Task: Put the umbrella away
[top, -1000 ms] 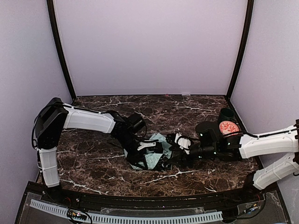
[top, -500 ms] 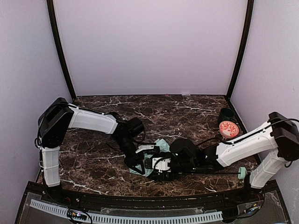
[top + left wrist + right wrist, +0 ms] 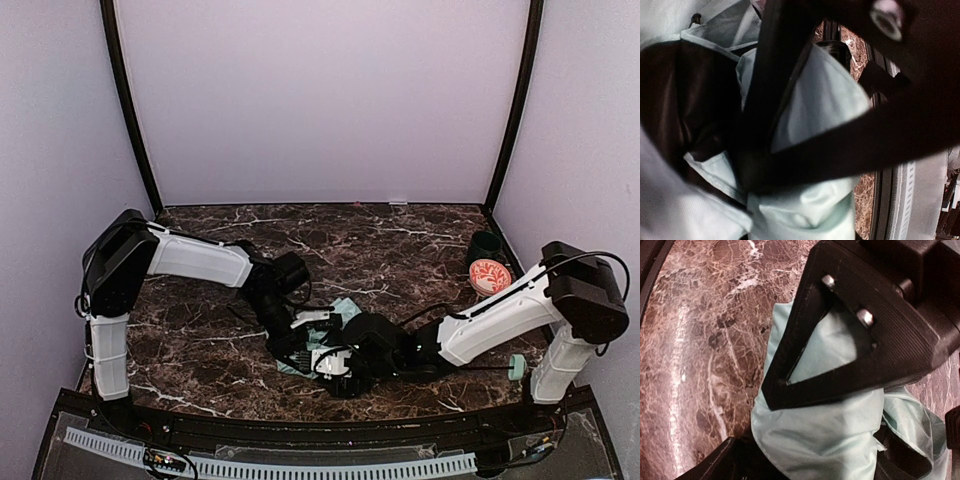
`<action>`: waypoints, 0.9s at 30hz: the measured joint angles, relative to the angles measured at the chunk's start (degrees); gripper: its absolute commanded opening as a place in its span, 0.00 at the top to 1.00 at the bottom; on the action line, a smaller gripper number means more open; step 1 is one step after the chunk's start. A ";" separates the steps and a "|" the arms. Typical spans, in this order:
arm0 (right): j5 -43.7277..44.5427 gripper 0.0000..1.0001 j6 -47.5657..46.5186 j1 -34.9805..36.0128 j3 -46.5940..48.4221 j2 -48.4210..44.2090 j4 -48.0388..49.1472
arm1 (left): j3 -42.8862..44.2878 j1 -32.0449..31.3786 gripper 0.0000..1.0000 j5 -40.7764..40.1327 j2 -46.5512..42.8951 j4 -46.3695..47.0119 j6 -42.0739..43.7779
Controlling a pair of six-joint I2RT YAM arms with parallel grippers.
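Lying crumpled on the dark marbled surface (image 3: 400, 240), the umbrella (image 3: 341, 310) is collapsed into a loose wad between the two hands. Its outer fabric is pale mint green, creased and folded over itself, and black lining shows in the folds. From the wad a thin black shaft (image 3: 470, 369) runs out behind the right hand, under that arm, to a small mint-green handle (image 3: 516, 368) well apart from both hands.

The right hand (image 3: 335, 362) is buried in the near side of the wad. Its wrist view shows one triangular black finger (image 3: 890, 355) pressed flat on a thick roll of mint fabric (image 3: 825, 430), with dark parts of the hand below the roll, so it looks clamped on the umbrella.

The left hand (image 3: 303, 338) sits just beside the right one, at the wad's other side. Its wrist view is filled by one black finger (image 3: 765, 90) lying across mint cloth and black lining (image 3: 815, 100). I cannot tell whether this hand is closed or apart.
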 measured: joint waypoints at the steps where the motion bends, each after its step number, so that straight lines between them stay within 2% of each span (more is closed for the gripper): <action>1: 0.39 0.40 0.55 0.11 0.92 1.09 -0.66 | 0.00 0.00 0.86 -0.02 0.04 -0.02 0.00; 4: 2.27 0.63 1.90 0.85 3.32 2.80 -2.93 | 0.00 0.00 0.86 -0.28 0.11 -0.85 -0.02; 6: 2.71 0.72 2.60 0.94 4.02 3.30 -3.89 | 0.02 0.00 0.82 -0.59 0.11 -1.29 -0.02; 7: 2.78 0.75 2.93 1.01 4.04 3.30 -4.20 | 0.07 0.00 0.75 -0.59 0.11 -1.36 0.00; 8: 2.93 0.77 3.61 1.05 4.04 3.32 -4.37 | 0.26 0.00 0.64 -0.63 0.11 -1.55 0.02; 10: 2.84 0.79 4.83 0.94 4.07 3.32 -4.55 | 0.46 -0.02 0.46 -0.70 0.09 -1.79 -0.22; 11: 2.62 0.80 4.96 0.85 4.09 3.32 -4.74 | 0.52 0.00 0.41 -0.57 -0.02 -1.79 -0.46; 14: 1.33 0.81 5.99 0.07 4.44 3.43 -5.05 | -0.48 -0.17 0.33 -1.29 -2.23 -0.66 -3.08; 22: -8.87 0.84 10.80 -5.99 6.40 3.50 -3.23 | -15.52 -0.11 0.27 -14.43 -21.94 14.60 -11.21; 27: -17.64 0.86 14.38 -10.56 8.09 4.61 -5.27 | -24.70 -0.42 0.30 -19.50 -39.06 26.86 -13.46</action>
